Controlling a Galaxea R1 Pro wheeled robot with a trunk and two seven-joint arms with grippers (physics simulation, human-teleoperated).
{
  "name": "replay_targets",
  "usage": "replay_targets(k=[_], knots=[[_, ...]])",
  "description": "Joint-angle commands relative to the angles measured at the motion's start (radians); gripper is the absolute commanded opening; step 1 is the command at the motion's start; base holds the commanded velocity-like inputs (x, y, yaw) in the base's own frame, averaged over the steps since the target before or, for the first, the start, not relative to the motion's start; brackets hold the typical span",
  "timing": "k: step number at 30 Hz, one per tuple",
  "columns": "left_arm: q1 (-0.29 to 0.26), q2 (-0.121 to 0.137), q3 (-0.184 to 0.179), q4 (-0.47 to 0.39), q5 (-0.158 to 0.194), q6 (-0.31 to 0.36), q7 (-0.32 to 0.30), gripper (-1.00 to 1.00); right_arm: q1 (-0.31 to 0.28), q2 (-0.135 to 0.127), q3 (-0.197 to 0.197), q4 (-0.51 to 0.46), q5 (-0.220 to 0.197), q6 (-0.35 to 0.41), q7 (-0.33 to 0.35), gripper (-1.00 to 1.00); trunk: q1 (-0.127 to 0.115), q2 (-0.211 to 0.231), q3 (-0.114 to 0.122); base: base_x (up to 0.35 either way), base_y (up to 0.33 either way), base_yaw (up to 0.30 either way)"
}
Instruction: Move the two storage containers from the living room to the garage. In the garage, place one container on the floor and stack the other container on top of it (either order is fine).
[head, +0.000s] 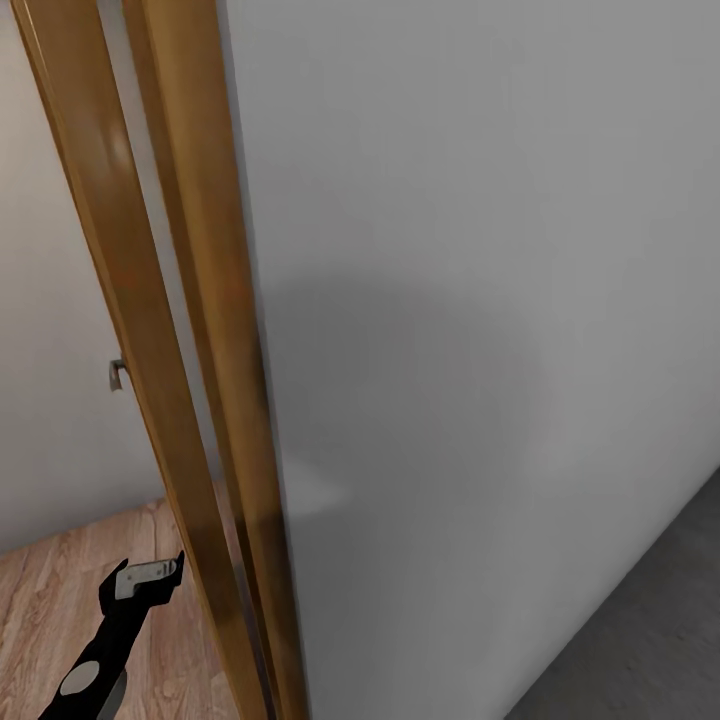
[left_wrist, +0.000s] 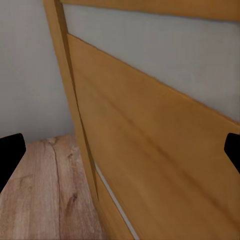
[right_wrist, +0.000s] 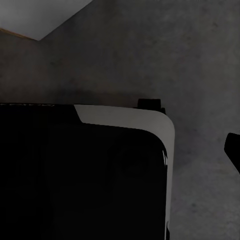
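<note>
left gripper (head: 150, 580) jaws spread empty beside wooden door frame (head: 150, 330) over light wood planks (head: 50, 590), white wall (head: 480, 250) ahead, grey concrete floor (head: 650, 630) right, right gripper state unclear.

A home interior, at a doorway between rooms: a wooden door frame (head: 215, 400) runs down the frame's left, light wood plank flooring (head: 50, 590) lower left, dark grey concrete floor (head: 650, 620) lower right, a plain white-grey wall (head: 480, 300) between.

You face a wall (head: 480, 300); the door frame (head: 215, 350) stands at its left edge, plank flooring (head: 60, 600) beyond it, concrete floor (head: 650, 620) right.
</note>
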Motion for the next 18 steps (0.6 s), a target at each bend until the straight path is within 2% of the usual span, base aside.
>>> replay_targets(k=[1, 18], knots=[[-0.001, 0.0, 0.003, 0.001, 0.002, -0.003, -0.007, 1.0, -0.001, 0.0, -0.005, 0.001, 0.0, -0.003, 0.005, 1.0, 0.0, -0.001, -0.001, 0.0, 0.0, 0.0], [-0.001, -0.001, 0.003, 0.001, 0.002, -0.003, -0.007, 1.0, -0.001, 0.0, -0.005, 0.001, 0.0, -0.003, 0.005, 1.0, 0.0, -0.001, -0.001, 0.0, 0.0, 0.0]])
